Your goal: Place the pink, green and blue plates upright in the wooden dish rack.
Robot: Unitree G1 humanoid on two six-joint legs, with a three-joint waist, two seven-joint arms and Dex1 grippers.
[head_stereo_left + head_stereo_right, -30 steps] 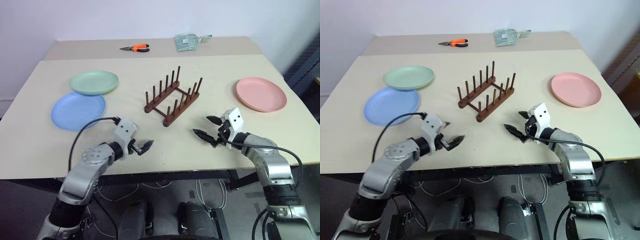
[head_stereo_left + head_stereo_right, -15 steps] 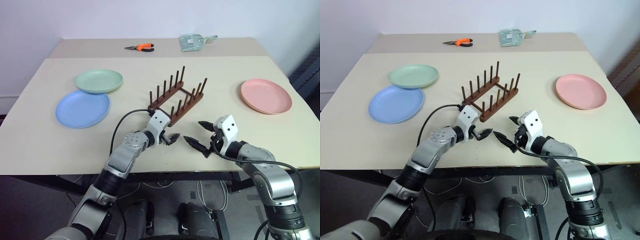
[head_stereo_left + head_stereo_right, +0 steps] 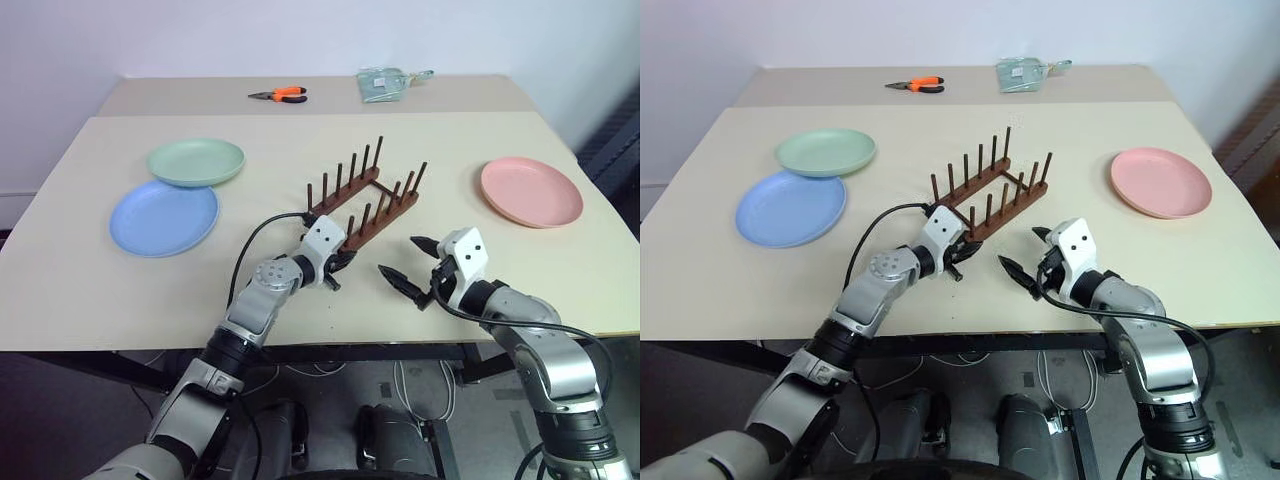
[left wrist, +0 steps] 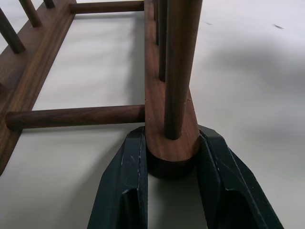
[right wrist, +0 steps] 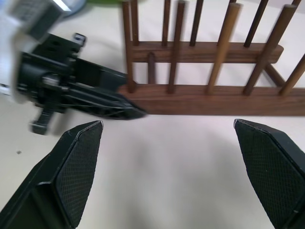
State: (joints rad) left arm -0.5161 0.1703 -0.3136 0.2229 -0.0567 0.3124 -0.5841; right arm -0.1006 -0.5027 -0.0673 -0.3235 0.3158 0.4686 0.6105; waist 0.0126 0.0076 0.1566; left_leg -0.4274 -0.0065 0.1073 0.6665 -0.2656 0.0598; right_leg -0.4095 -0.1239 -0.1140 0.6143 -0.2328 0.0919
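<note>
At the middle of the worktop point(image 3: 90, 290), the left claw point(image 4: 172, 164) clamps the near rail end of the wooden dish rack point(image 3: 365, 203); the right claw point(image 3: 408, 270) gapes wide just beside it.

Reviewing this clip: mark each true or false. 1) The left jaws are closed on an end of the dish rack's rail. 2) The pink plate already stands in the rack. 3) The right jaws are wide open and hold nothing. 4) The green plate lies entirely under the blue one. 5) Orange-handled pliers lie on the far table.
1) True: the left gripper clamps the near end of one rail of the rack.
2) False: the pink plate lies flat on the table, to the right of the rack.
3) True: the right gripper is open and empty.
4) False: the green plate rests beyond the blue plate, its near edge overlapping the blue rim.
5) True: the pliers lie there.
</note>
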